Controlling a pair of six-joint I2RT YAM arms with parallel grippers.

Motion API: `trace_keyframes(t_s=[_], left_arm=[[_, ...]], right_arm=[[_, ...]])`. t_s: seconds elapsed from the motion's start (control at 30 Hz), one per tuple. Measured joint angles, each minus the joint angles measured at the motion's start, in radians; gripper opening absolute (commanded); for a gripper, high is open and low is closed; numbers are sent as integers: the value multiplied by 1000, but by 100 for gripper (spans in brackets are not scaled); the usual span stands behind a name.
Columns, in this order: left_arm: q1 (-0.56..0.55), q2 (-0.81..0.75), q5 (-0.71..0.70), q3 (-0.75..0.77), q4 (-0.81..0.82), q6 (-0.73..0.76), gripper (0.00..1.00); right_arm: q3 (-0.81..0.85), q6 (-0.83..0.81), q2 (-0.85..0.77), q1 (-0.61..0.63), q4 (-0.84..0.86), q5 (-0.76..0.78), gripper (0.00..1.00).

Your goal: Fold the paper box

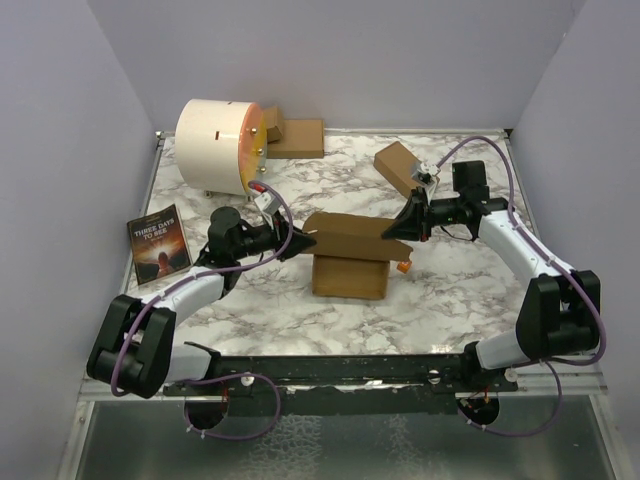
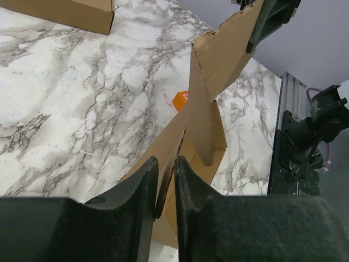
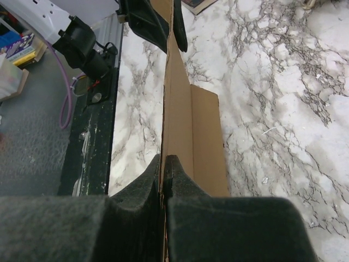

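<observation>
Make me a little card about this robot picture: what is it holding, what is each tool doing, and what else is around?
held thing: paper box, brown cardboard, partly folded, held up between both arms
left tool: pinching the box's left end
right tool: shut on the box's right end
underneath: marble table
also there: white drum, book, brown carton at the back

White-and-black arms (image 1: 190, 290), purple cables (image 1: 475, 138), black jaws

- The book (image 1: 158, 245) at the left side of the counter (image 1: 470, 290) has on its dark cover the title "THREE DAYS TO SEE" in light letters.
- The small orange piece (image 2: 182, 100) carries a round mark, too small to read.
</observation>
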Motion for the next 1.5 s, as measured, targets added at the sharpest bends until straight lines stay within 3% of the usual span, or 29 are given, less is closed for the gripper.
trace_keyframes(t_s=[0.13, 0.27, 0.53, 0.8, 0.9, 0.97, 1.07, 1.2, 1.27, 1.5], left_arm=[[-2, 2, 10, 0, 5, 4, 2], [-3, -1, 12, -2, 4, 8, 0], [-3, -45, -19, -38, 0, 10, 0], [-3, -103, -114, -110, -11, 1, 0], [-1, -129, -157, -133, -13, -5, 0], [0, -144, -181, -148, -13, -11, 0], [5, -156, -207, -163, -14, -18, 0], [5, -158, -225, -174, -9, -27, 0], [5, -154, -228, -182, 9, -34, 0], [5, -90, -228, -188, 80, -54, 5]], right_arm=[[0, 0, 8, 0, 0, 0, 2], [0, 2, 15, 0, 0, 0, 8], [10, 51, 19, -7, 3, 5, 56], [34, 35, -14, -138, -2, 12, 73], [4, -60, -67, -170, -20, 31, 76], [-25, -168, -101, -170, -58, 34, 83], [-51, -427, -120, -167, -172, 33, 92], [-81, -796, -117, -168, -344, 47, 93], [-90, -903, -103, -167, -395, 66, 92], [-138, -1013, -18, -167, -411, 174, 90]])
